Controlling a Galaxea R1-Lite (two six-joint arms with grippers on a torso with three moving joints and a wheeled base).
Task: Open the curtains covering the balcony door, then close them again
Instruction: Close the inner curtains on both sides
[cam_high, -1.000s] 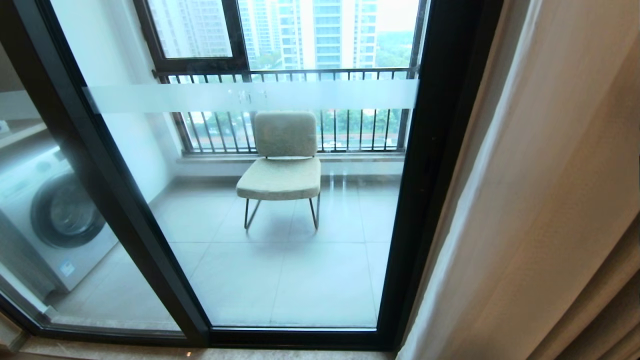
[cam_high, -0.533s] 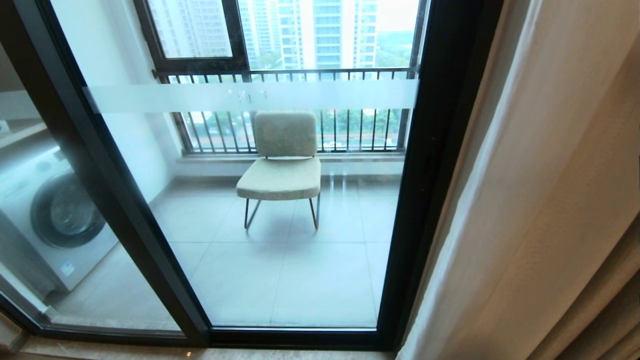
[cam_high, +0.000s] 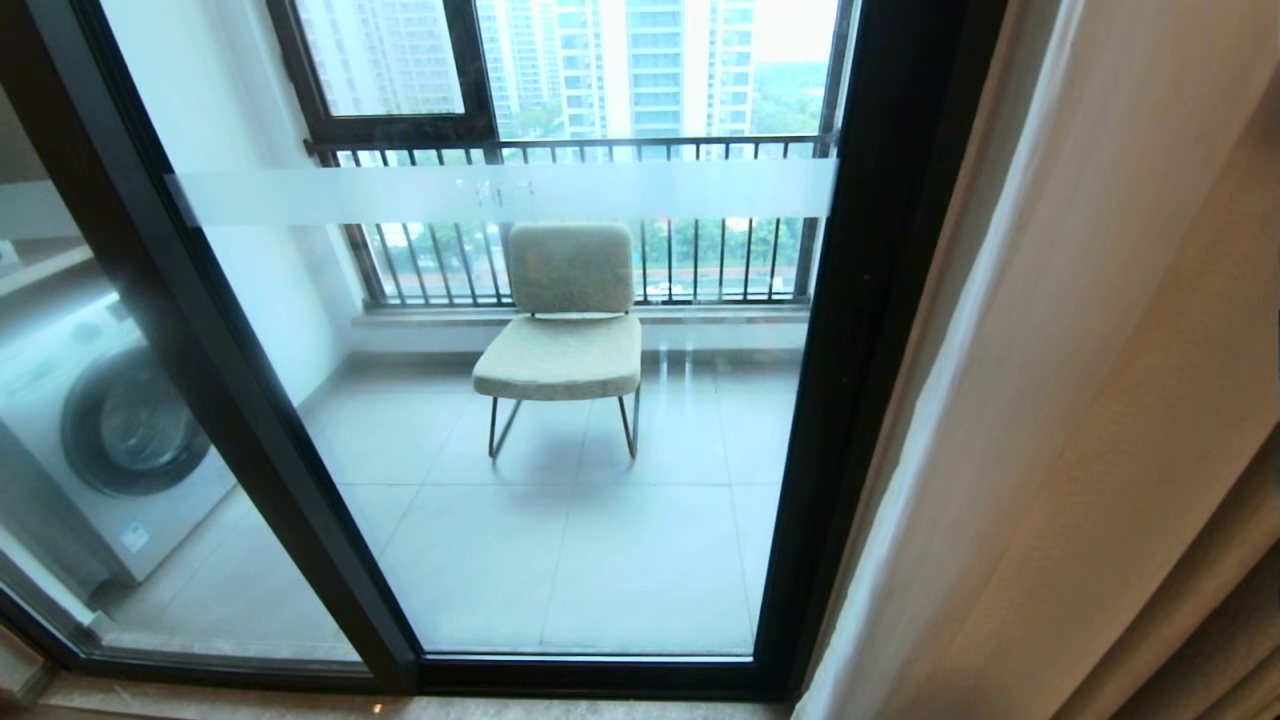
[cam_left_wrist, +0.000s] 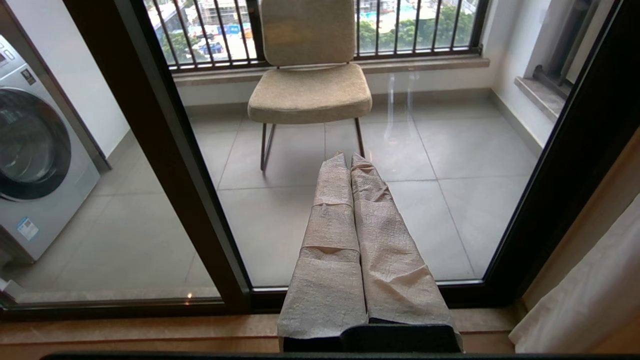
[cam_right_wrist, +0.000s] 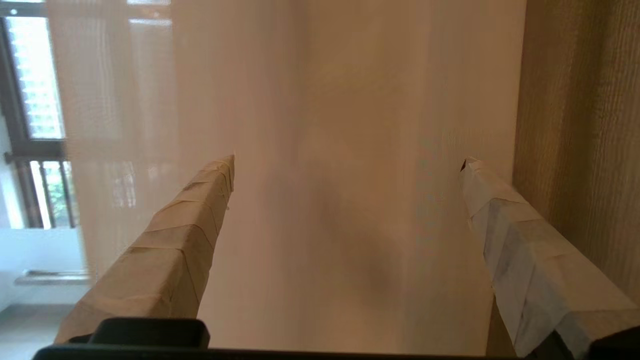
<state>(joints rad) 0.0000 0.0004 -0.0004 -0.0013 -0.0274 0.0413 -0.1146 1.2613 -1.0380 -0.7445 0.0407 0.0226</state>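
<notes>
Left gripper (cam_left_wrist: 350, 159), tape-wrapped fingers pressed together, points at the clear glass balcony door in a black metal frame (cam_left_wrist: 165, 150). Beyond the glass: beige cushioned chair on thin metal legs (cam_left_wrist: 309, 85) at 12 o'clock, silver front-loading washing machine (cam_left_wrist: 35, 165) at 9. White sheer curtain edge (cam_left_wrist: 585, 295) at 4.

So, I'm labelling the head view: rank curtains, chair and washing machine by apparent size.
1. curtains, nearest the camera, which inflates them
2. washing machine, partly cut off
3. chair; close to the machine, so unsure
</notes>
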